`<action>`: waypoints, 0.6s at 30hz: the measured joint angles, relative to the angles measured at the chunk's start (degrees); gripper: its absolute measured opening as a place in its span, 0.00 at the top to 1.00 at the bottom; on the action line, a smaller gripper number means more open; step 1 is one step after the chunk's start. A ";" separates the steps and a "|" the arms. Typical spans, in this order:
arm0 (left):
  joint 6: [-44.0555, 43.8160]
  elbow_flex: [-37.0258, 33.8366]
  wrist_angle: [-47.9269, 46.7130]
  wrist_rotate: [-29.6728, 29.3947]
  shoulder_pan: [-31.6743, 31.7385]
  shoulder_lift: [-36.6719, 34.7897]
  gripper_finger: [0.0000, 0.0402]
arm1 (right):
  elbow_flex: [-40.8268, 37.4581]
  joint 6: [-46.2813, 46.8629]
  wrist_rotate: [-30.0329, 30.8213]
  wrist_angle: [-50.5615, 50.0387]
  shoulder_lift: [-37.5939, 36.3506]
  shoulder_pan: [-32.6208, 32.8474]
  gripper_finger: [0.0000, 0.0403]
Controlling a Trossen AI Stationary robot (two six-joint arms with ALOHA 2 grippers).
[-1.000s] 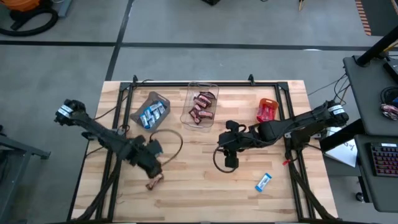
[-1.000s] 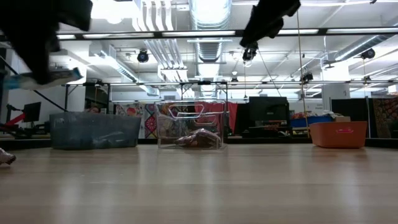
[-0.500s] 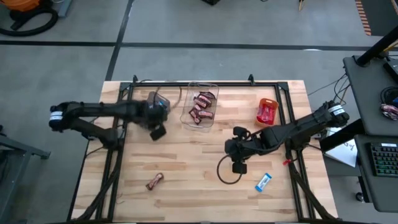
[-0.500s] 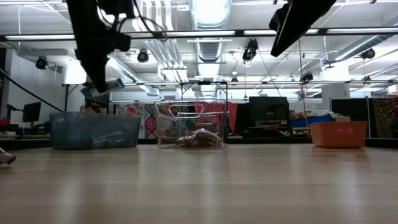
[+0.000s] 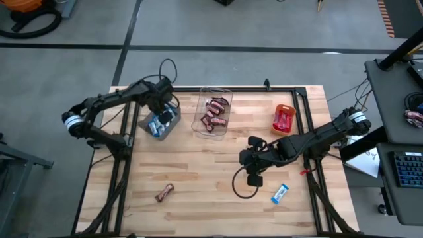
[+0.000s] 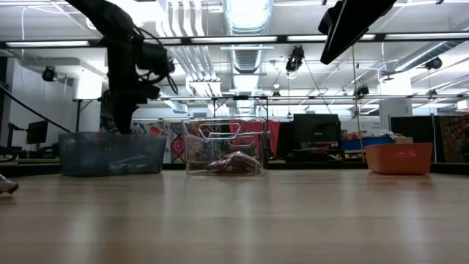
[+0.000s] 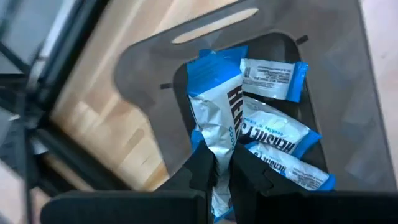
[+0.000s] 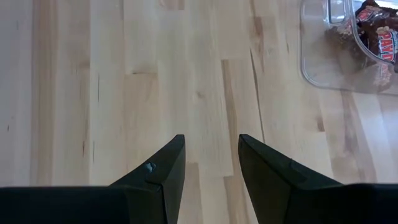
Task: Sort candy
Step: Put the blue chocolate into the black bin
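My left gripper (image 5: pixel 160 111) is over the grey bin (image 5: pixel 170 124) at the table's far left, shut on a blue-and-white bar (image 7: pixel 214 115). Several more blue-and-white bars (image 7: pixel 273 134) lie in that bin. In the low view the left gripper (image 6: pixel 117 121) reaches down behind the bin's wall (image 6: pixel 110 154). My right gripper (image 5: pixel 254 178) is open over bare wood right of the table's middle; its fingers (image 8: pixel 211 149) touch nothing. One blue-and-white bar (image 5: pixel 280 194) lies flat on the table near it. A dark brown bar (image 5: pixel 164 192) lies at the near left. My left gripper pinches the blue-and-white bar between its two fingers by one end (image 7: pixel 216 152), coming from above and pointing down. The bar hangs below the fingers, over the bars in the grey bin. Whether its lower end touches them, I cannot tell.
A clear bin (image 5: pixel 225 125) with dark brown bars stands at the far middle, an orange bin (image 5: pixel 283 118) with red bars to its right. A black frame (image 5: pixel 198 88) runs along the table's far edge and sides. Bare wood lies between the two arms.
My left gripper has swung from the near left of the table, beside the brown bar, toward the far edge to the grey bin, carrying the blue-and-white bar, and has come down over it. My right gripper has shifted a little toward the table's right and near edge.
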 joint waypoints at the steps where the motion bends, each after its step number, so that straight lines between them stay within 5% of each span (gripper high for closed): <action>1: 0.76 0.00 0.39 1.09 0.63 0.99 0.97 | 0.00 0.09 0.00 0.00 -0.02 0.00 0.65; 18: -1.70 -0.04 0.75 10.07 0.73 11.14 0.96 | -0.02 0.15 0.02 0.02 0.00 0.00 0.65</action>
